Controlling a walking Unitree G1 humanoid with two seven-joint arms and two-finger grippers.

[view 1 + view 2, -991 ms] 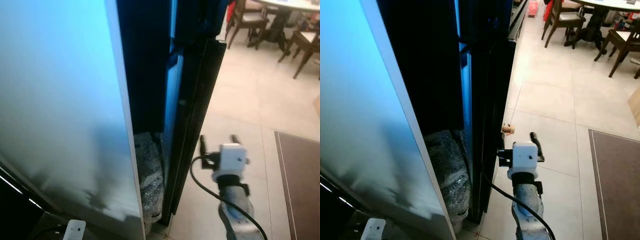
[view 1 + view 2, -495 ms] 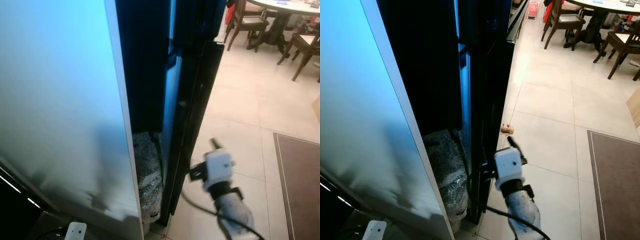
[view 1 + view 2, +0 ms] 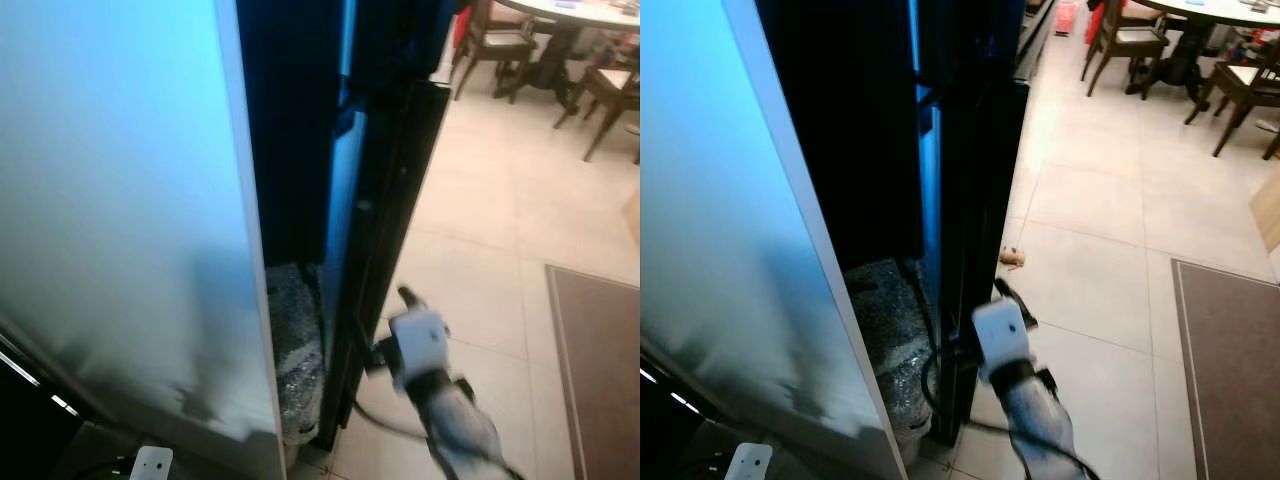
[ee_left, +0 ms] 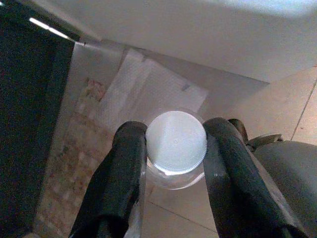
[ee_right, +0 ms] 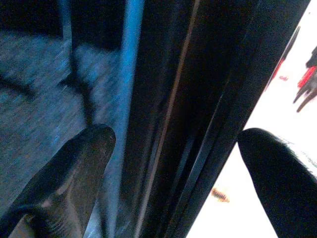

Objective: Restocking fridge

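Note:
A tall white fridge panel [image 3: 120,200] stands on the left, lit pale blue. Beside it stands a black door [image 3: 395,200], edge-on, with a dark gap between the two. My right gripper [image 3: 385,325] is low at that door's edge. In the right wrist view it is open [image 5: 178,141], one finger [image 5: 84,163] on the inner side of the edge and the other on the floor side. My left gripper [image 4: 176,130] is shut on a clear bottle with a white ribbed cap [image 4: 177,147], held low beside the white panel.
A silvery bubble-wrap bundle [image 3: 295,350] sits on the floor inside the gap. To the right is pale tiled floor [image 3: 480,230] with a brown rug [image 3: 595,360]. Wooden chairs and a table [image 3: 500,40] stand at the far right. A small brown scrap [image 3: 1013,258] lies near the door.
My right gripper has swung left from over the tiles to the black door's edge, its fingers now either side of it. The left arm has not moved.

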